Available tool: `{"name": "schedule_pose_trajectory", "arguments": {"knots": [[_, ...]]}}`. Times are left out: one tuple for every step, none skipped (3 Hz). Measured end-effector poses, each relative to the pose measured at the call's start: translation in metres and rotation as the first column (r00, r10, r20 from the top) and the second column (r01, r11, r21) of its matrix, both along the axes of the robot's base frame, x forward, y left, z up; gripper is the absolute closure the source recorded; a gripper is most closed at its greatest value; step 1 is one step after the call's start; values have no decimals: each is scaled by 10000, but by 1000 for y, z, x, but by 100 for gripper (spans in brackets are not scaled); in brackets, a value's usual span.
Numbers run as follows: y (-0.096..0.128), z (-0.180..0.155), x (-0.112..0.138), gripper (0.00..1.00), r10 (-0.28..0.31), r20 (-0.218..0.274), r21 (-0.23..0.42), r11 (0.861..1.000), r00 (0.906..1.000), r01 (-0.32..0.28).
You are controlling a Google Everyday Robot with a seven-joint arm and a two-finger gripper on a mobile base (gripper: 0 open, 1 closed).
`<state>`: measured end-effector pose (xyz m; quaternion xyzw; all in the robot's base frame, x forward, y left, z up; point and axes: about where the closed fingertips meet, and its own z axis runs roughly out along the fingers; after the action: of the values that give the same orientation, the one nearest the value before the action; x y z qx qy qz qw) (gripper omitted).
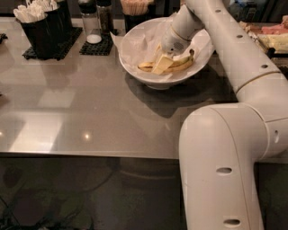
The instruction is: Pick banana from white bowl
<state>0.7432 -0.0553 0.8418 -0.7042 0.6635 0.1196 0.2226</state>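
Note:
The white bowl [135, 67], lined with crumpled white paper, stands at the back middle of the grey table. The banana [182, 63], yellow with brown spots and a dark tip at its right end, lies curved across the bowl's bottom. My gripper [162, 64] reaches down into the bowl from the upper right. It sits right on the middle of the banana and covers part of it. The banana rests on the paper.
A black holder of white utensils [38, 27] and shakers on a black mat [95, 31] stand left of the bowl. A cup of wooden sticks [135, 8] is behind it. A black rack of packets stands at the right. My arm's big link [225, 152] fills the foreground.

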Motion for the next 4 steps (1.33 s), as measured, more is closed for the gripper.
{"name": "schedule_pose_trajectory", "arguments": {"knots": [[-7, 25, -3, 100, -229, 576, -598, 9979, 9981, 263], [-20, 52, -23, 100, -399, 912, -1382, 9890, 9950, 523], [-31, 78, -52, 100, -695, 1198, -2275, 9691, 9904, 956], [-43, 97, -83, 100, -1094, 1382, -3084, 9397, 9843, 1478]]}}
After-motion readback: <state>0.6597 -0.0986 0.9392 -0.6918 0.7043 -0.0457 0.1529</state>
